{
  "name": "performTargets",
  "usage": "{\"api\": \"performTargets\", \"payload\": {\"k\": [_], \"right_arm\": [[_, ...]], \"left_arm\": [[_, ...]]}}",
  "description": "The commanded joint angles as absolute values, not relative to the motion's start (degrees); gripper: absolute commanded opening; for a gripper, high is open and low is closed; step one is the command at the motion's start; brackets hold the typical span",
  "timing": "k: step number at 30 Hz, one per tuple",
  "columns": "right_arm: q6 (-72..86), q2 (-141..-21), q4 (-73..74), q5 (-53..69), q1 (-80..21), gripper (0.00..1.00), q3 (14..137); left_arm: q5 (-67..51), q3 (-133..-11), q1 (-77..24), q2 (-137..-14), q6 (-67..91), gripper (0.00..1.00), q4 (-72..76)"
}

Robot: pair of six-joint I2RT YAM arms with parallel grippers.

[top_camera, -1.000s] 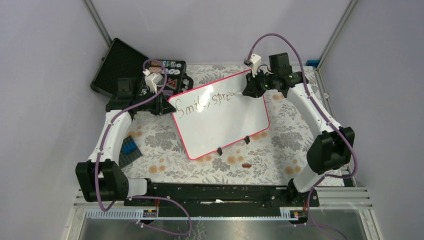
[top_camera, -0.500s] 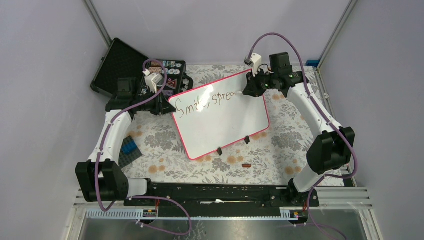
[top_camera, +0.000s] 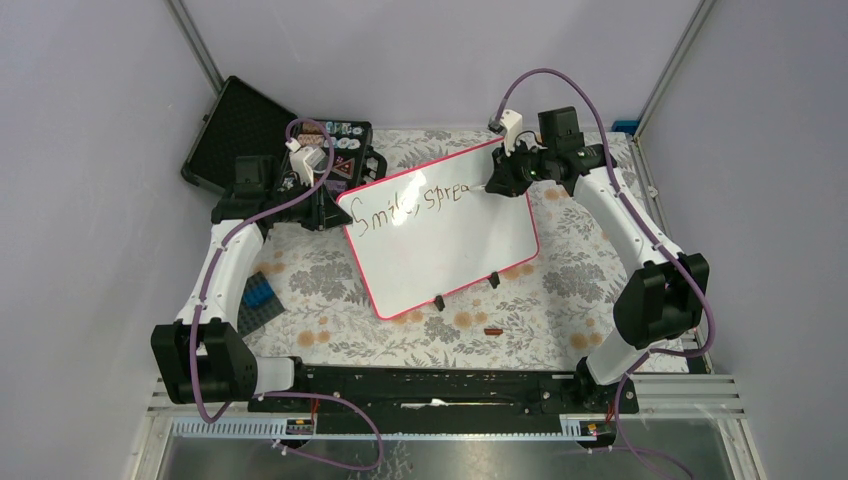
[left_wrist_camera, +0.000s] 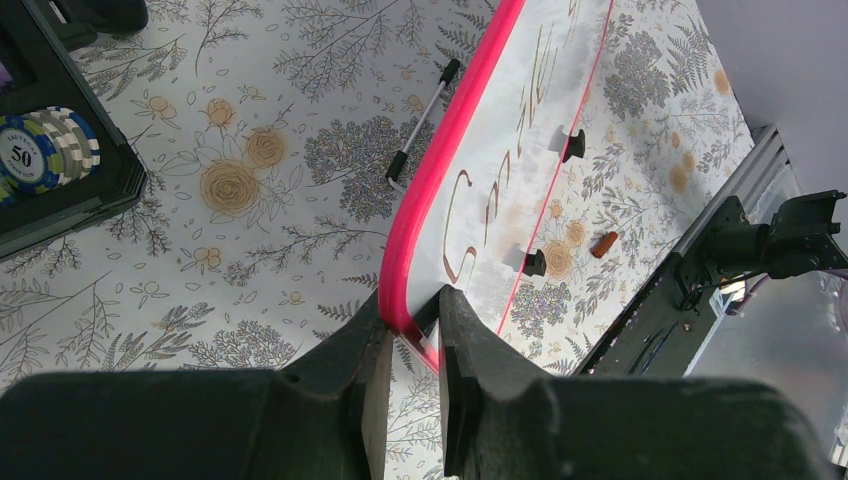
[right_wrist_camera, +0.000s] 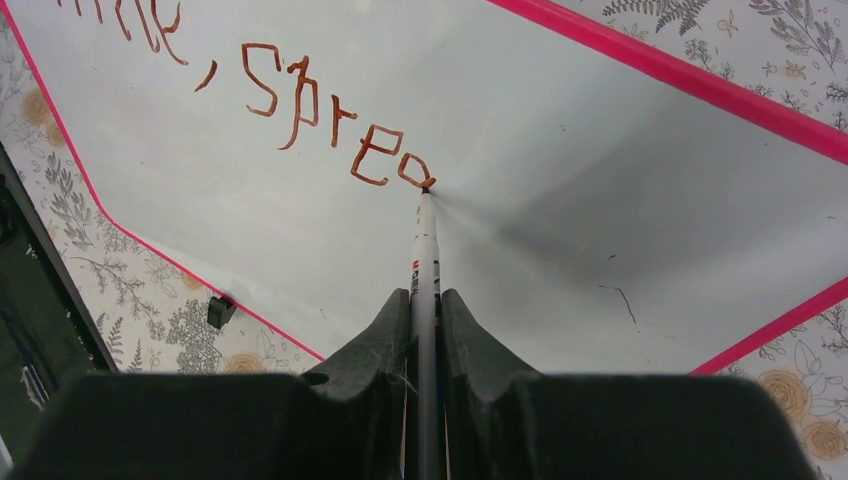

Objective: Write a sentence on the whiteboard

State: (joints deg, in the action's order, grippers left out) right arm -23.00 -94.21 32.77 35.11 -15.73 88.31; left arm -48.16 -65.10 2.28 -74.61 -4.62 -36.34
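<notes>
The whiteboard (top_camera: pixel 450 245) with its pink rim lies tilted on the floral table, its two black clip feet on the near edge. My left gripper (left_wrist_camera: pixel 412 305) is shut on the board's left corner rim (left_wrist_camera: pixel 400 290). My right gripper (right_wrist_camera: pixel 426 295) is shut on a white marker (right_wrist_camera: pixel 425 250). The marker's tip touches the board at the end of the writing. The sentence (right_wrist_camera: pixel 300 110) reads "Smile, sprea" in dark brown-red strokes, also visible in the top view as the sentence (top_camera: pixel 415 203). In the top view my right gripper (top_camera: pixel 497 180) is at the board's far right corner.
An open black case (top_camera: pixel 240 135) with poker chips (left_wrist_camera: pixel 40 150) stands at the far left behind my left arm. A blue block (top_camera: pixel 262 293) lies at the left. A small brown cap (top_camera: pixel 492 330) lies in front of the board. A thin metal rod (left_wrist_camera: pixel 422 120) lies behind it.
My right gripper has stayed in place with the marker. The left arm and the whiteboard have not moved.
</notes>
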Motion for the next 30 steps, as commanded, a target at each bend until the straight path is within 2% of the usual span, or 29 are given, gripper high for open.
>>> {"api": "performTargets", "payload": {"k": [1, 19, 30], "right_arm": [[-24.35, -92.39, 32.61, 34.62, -15.37, 0.00, 87.83], [-25.84, -91.81, 34.02, 32.44, -15.29, 0.00, 88.95], [-24.27, -89.93, 33.93, 35.75, -13.30, 0.00, 90.82]], "left_arm": [[-44.48, -65.17, 1.91, -73.52, -8.09, 0.00, -33.40], [-44.52, -65.29, 1.91, -73.42, -7.95, 0.00, -33.40], [-44.65, -65.39, 1.89, -73.51, -7.91, 0.00, -33.40]]}}
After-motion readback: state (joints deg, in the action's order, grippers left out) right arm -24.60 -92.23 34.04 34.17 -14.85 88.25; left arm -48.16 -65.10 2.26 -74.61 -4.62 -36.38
